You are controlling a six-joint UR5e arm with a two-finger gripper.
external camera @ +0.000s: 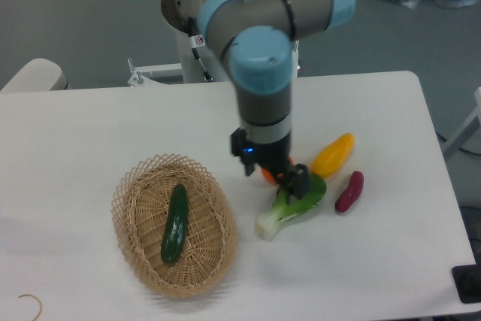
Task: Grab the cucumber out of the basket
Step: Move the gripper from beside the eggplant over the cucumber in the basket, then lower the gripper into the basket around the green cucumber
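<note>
Claw (282, 178) over bok choy (291, 202), beside basket (135, 208) holding cucumber (175, 223)

Our count of what sits on the table

We count one basket (143, 186), one cucumber (175, 223) in it, one bok choy (289, 204), one yellow pepper (333, 155), one small purple eggplant (349, 191), and one orange fruit, mostly hidden behind our one gripper (282, 178). One thin curl of cord (30, 304) makes seven things.
</note>
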